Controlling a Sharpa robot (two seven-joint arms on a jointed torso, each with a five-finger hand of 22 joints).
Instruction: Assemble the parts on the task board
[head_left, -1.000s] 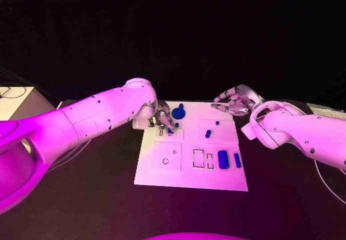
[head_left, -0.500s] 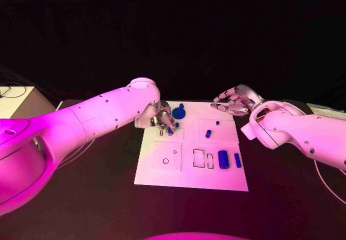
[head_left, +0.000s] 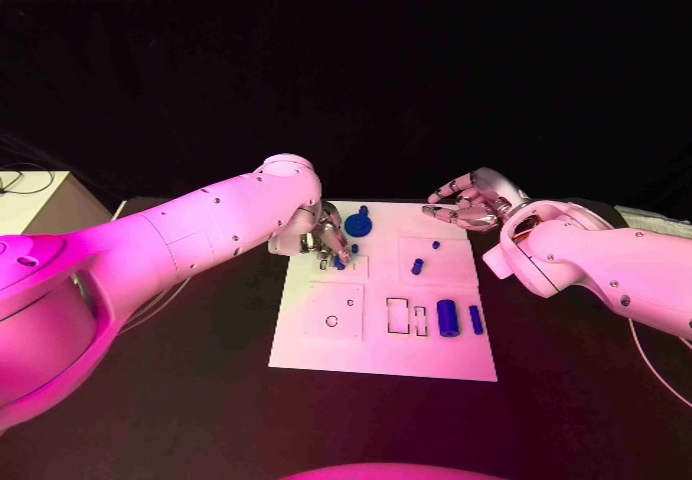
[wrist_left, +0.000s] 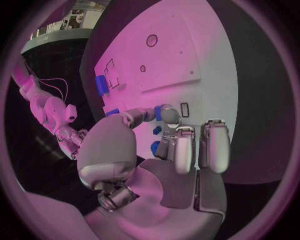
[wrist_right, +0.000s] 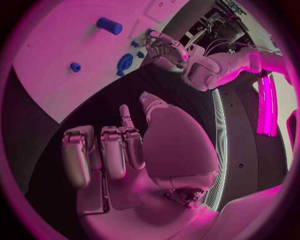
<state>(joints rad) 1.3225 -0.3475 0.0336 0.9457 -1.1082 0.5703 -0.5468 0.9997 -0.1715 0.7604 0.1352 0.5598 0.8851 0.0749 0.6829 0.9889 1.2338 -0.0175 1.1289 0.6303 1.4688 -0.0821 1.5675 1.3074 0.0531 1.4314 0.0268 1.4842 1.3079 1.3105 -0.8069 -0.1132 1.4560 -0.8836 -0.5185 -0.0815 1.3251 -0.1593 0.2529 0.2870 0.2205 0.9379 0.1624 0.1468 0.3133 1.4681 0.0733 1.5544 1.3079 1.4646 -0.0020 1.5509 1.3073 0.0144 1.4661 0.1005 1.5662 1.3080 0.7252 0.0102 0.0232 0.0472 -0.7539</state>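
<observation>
The white task board (head_left: 378, 345) lies in the middle of the black table. My left hand (head_left: 323, 238) hangs over the board's far left part and pinches a small blue part (wrist_left: 157, 114) between thumb and a finger, close to the board. A round blue part (head_left: 358, 225) lies just beyond that hand. On the board's right half are a small blue peg (head_left: 417, 267), a thick blue cylinder (head_left: 447, 318) and a slim blue bar (head_left: 475, 320). My right hand (head_left: 467, 207) hovers past the board's far right corner, fingers loosely bent and holding nothing.
Outlined slots (head_left: 405, 317) and a round hole (head_left: 330, 322) mark the board's near half. A pale box (head_left: 32, 200) stands at the far left, off the table. Black table surface (head_left: 202, 400) surrounds the board.
My left arm has turned a little at the elbow while its hand stays over the board's far left part. The right hand has not moved.
</observation>
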